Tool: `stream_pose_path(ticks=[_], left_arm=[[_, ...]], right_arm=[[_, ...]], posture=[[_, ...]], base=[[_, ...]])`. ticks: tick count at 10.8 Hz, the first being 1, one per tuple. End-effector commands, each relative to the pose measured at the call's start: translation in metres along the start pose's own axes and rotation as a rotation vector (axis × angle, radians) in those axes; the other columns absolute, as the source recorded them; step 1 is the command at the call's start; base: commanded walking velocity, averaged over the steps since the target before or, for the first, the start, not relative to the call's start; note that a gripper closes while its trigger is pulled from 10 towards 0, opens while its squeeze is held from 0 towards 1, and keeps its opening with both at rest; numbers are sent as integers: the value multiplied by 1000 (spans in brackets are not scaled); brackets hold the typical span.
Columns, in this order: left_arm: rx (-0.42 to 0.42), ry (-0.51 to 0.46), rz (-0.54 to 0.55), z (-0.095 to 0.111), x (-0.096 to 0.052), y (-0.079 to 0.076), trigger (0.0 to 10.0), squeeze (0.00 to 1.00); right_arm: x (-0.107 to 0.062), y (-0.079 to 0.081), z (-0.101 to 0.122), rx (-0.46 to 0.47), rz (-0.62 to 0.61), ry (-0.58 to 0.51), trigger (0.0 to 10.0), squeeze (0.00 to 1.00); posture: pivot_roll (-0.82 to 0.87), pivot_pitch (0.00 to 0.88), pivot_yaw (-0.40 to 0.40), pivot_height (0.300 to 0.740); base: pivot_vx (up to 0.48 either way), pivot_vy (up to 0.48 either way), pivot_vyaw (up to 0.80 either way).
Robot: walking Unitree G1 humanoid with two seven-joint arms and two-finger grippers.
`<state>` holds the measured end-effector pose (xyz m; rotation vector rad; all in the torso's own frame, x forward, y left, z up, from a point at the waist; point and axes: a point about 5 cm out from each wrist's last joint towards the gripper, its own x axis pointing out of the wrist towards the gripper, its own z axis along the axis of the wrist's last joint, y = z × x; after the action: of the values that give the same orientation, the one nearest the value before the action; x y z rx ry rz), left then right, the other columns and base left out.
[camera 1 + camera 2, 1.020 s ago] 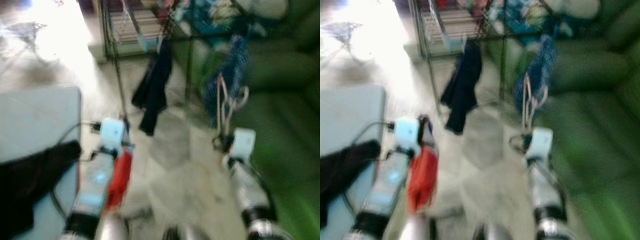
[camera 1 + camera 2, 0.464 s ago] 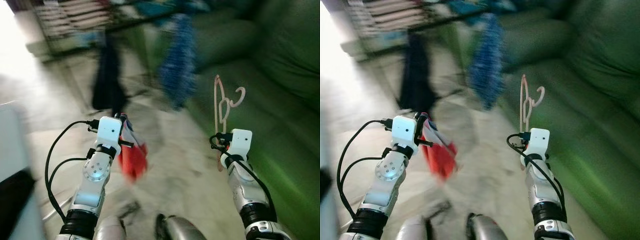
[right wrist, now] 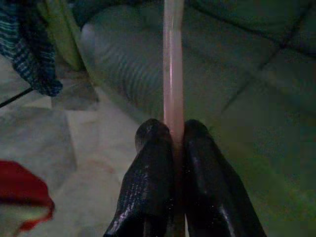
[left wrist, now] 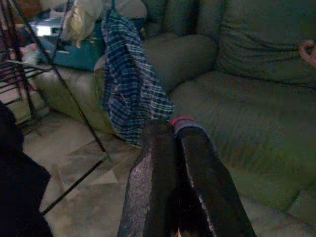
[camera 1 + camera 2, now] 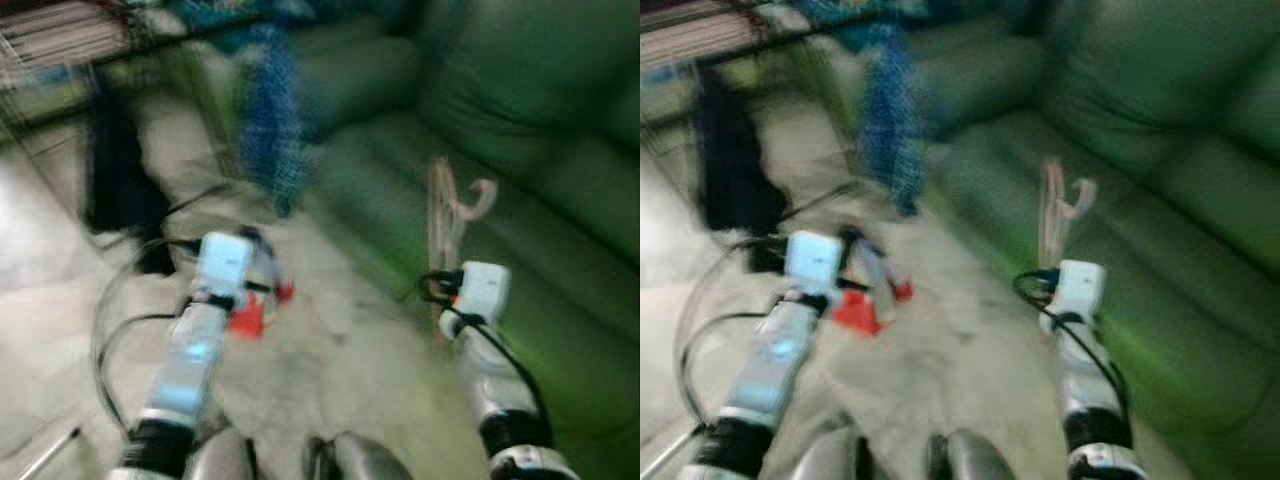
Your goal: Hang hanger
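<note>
pink hanger (image 3: 173, 59) upright, clamped in my right gripper (image 3: 174, 140) over the green sofa (image 4: 247, 113) edge. left gripper (image 4: 175, 133) pinched on red cloth (image 5: 248, 315). plaid shirt (image 4: 128, 94) hangs beyond. head views blurred.

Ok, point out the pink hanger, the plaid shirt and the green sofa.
pink hanger (image 3: 173, 64), right wrist view, on its straight bar.
plaid shirt (image 4: 129, 94), left wrist view, mid-cloth.
green sofa (image 4: 232, 118), left wrist view, seat cushion.
</note>
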<state>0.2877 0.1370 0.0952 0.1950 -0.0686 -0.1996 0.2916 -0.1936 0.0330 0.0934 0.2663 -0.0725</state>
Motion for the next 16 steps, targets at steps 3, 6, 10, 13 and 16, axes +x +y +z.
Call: stream_pose_path(ticks=[3,6,10,13,16], left_arm=[[-3,-27,-27,5,1,-8,10000,0],[99,43,-99,-7,6,-2,10000,0],[685,317,-703,-48,7,8,10000,0],[686,86,-439,5,49,36,10000,0],[823,-55,-374,15,55,40,10000,0]], right_arm=[[-1,-5,1,-5,-19,-3,10000,0],[3,0,7,-76,40,-19,10000,0],[6,14,6,-117,142,2,10000,0],[3,1,5,-197,200,31,10000,0],[6,11,19,-185,439,27,10000,0]], posture=[[43,126,-86,740],[43,152,-81,740],[41,157,-69,740],[36,157,-59,740],[43,145,-65,740]], base=[[0,-95,0],[0,0,0],[0,0,0],[0,0,0],[0,0,0]])
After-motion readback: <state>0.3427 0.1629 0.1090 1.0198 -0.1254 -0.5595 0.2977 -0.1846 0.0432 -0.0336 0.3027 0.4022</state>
